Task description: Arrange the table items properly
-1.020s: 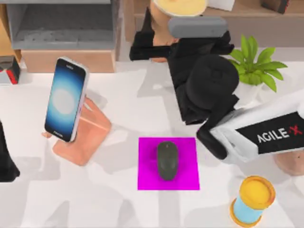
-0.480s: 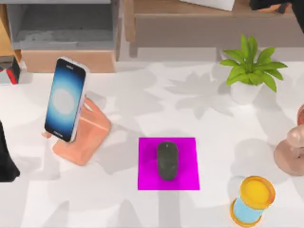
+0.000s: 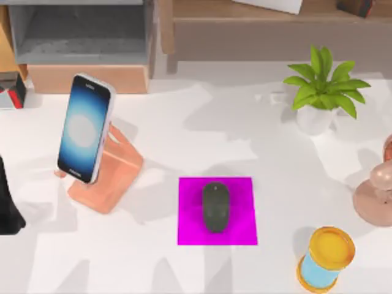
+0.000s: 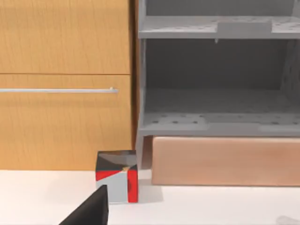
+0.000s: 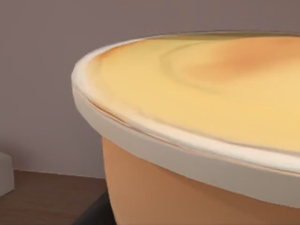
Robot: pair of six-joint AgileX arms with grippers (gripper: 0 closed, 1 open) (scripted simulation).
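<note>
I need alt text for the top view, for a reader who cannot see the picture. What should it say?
A small dark grey oval computer mouse lies on a square magenta mat at the middle of a white table. At left, a slim smartphone with a glowing blue-white screen leans on a peach stand; at right stand a green potted plant and a yellow-topped blue cylinder.

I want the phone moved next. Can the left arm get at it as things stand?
Probably yes: the left arm sits at the table's left edge, and the phone leans nearby on its stand with open tabletop between them.

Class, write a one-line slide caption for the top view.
Mouse centred on magenta mat, phone propped on its stand.
</note>
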